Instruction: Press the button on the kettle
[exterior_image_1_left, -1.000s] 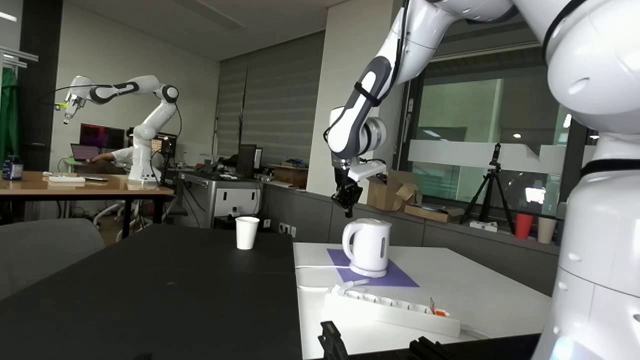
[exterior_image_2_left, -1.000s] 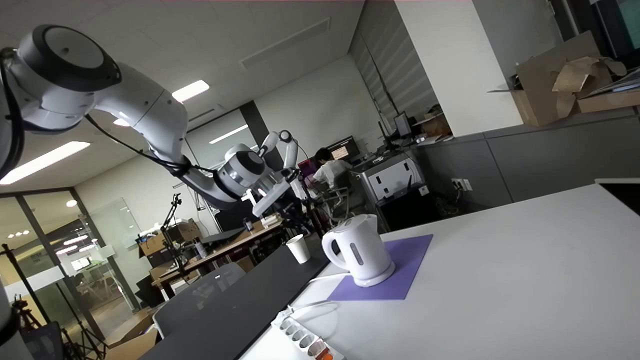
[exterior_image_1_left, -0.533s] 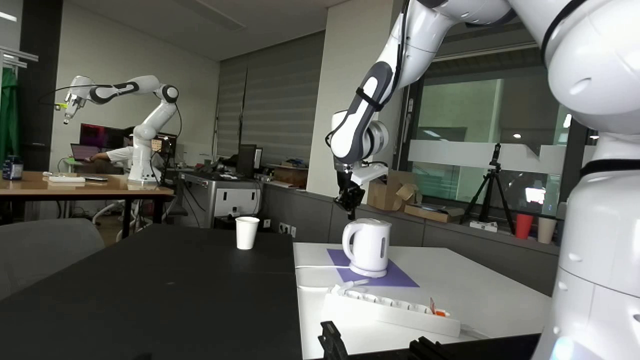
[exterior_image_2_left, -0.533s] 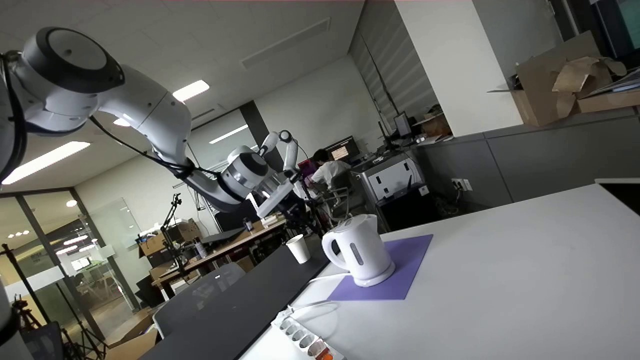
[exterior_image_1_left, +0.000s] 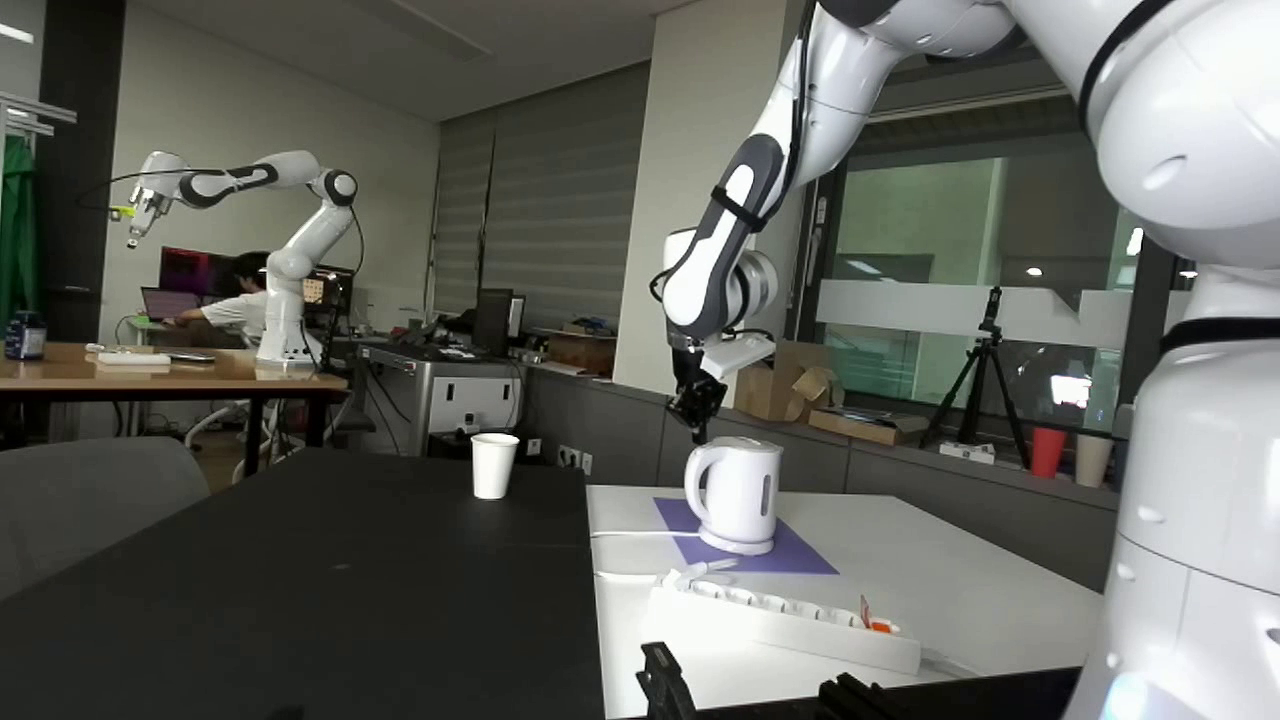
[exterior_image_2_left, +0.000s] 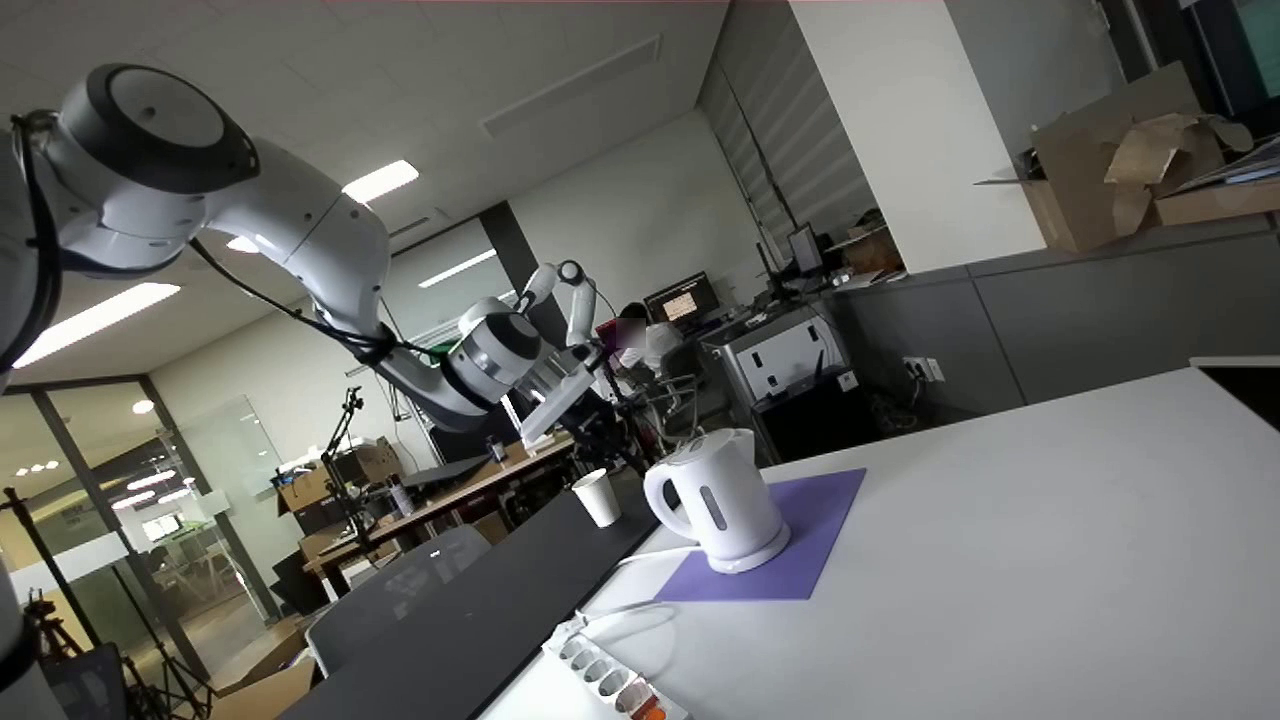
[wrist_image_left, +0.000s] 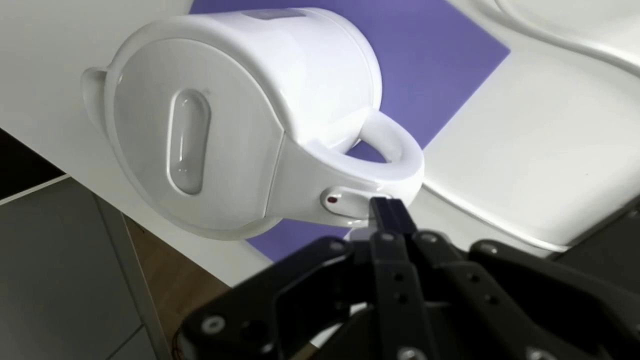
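In an exterior view, a second arm (exterior_image_1_left: 285, 275) was mounted on a wooden surface (exterior_image_1_left: 60, 370) at the far left, and a person (exterior_image_1_left: 235, 310) was seated beyond it. A grey chair (exterior_image_1_left: 90, 510) was placed at the near left, beside the black surface (exterior_image_1_left: 330, 620). A white cup (exterior_image_1_left: 493, 467) was stood upright toward that surface's far right corner. Farther right, the fingers (wrist_image_left: 381, 215) were held together, as was shown in the wrist view, with their tips near the handle (wrist_image_left: 402, 165) of the kettle (exterior_image_1_left: 745, 495). The oval button (wrist_image_left: 347, 201), marked with a red dot, was covered at one end by the tips in that view; whether contact was made could not be told. The kettle was stood upright on a purple sheet (exterior_image_1_left: 800, 558), toward the far left of the white surface (exterior_image_1_left: 920, 560), with its handle turned left. A power strip (exterior_image_1_left: 785, 630) was laid on the near side of it. By the window (exterior_image_1_left: 930, 240), a box (exterior_image_1_left: 765, 390), a tripod (exterior_image_1_left: 986, 345) and a red cup (exterior_image_1_left: 1047, 452) were set out. The robot's arm (exterior_image_1_left: 1180, 480) was mounted at the right edge.
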